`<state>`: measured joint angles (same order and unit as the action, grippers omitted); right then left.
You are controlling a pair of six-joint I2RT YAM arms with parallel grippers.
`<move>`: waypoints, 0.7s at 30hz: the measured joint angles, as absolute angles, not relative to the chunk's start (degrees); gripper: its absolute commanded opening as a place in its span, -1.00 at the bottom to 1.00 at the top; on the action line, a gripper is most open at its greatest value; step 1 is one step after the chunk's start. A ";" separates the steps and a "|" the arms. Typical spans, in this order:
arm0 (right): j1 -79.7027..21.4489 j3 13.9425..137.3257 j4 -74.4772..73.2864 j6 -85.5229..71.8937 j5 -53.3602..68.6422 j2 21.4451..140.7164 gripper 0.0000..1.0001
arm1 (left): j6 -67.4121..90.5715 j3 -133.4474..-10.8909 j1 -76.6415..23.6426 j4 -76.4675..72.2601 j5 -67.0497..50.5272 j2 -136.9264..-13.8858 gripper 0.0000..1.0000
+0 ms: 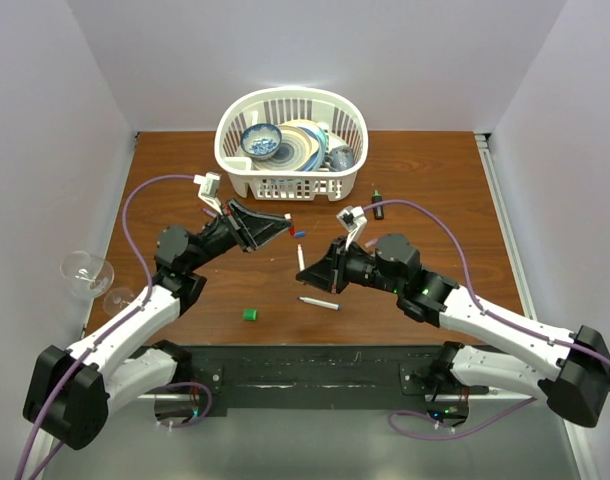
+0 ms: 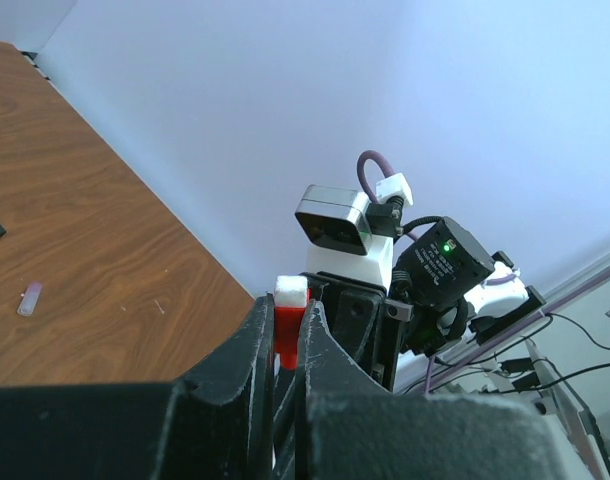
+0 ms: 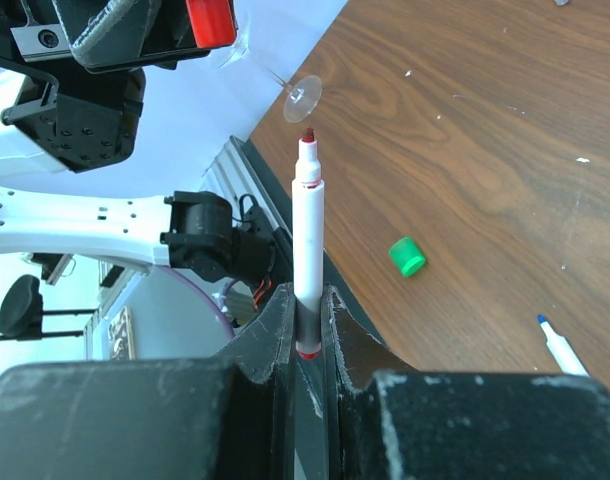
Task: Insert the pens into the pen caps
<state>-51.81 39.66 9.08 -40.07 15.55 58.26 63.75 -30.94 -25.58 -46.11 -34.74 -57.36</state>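
My left gripper (image 2: 287, 312) is shut on the red cap (image 2: 289, 322), held in the air with its white end outward; it also shows in the right wrist view (image 3: 211, 20). My right gripper (image 3: 307, 300) is shut on a white pen (image 3: 307, 225) with a red tip that points toward the left gripper, a gap between them. In the top view the two grippers (image 1: 284, 223) (image 1: 308, 272) face each other mid-table. A blue-tipped pen (image 1: 318, 302), the green cap (image 1: 250, 315) and the blue cap (image 1: 300, 234) lie on the table. The black marker (image 1: 377, 203) lies by the basket.
A white basket (image 1: 243, 176) of dishes stands at the back centre. A wine glass (image 1: 89, 274) lies at the table's left edge. The green cap (image 3: 408, 257) and blue-tipped pen (image 3: 560, 345) lie below my right gripper.
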 measured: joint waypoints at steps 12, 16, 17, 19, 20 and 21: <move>-52.40 40.40 9.61 -40.10 15.18 59.64 -1.00 | 63.94 -29.23 -25.91 -47.29 -34.89 -58.19 -1.00; -52.51 40.51 9.76 -40.10 14.63 59.64 -1.00 | 63.92 -29.12 -26.04 -47.24 -34.89 -58.37 -1.00; -52.51 40.51 9.80 -40.10 14.55 59.64 -1.00 | 63.92 -29.12 -26.06 -47.27 -34.89 -58.39 -1.00; -52.51 40.51 9.85 -40.10 14.48 59.64 -1.00 | 63.92 -29.12 -26.09 -47.24 -34.89 -58.39 -1.00; -52.51 40.51 9.89 -40.10 14.48 59.64 -1.00 | 63.92 -29.12 -26.11 -47.24 -34.89 -58.39 -1.00; -52.51 40.51 9.89 -40.10 14.48 59.64 -1.00 | 63.90 -29.12 -26.17 -47.24 -34.87 -58.39 -1.00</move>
<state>-52.51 40.51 9.89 -40.10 14.48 59.64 63.90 -29.12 -26.17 -47.24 -34.87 -58.39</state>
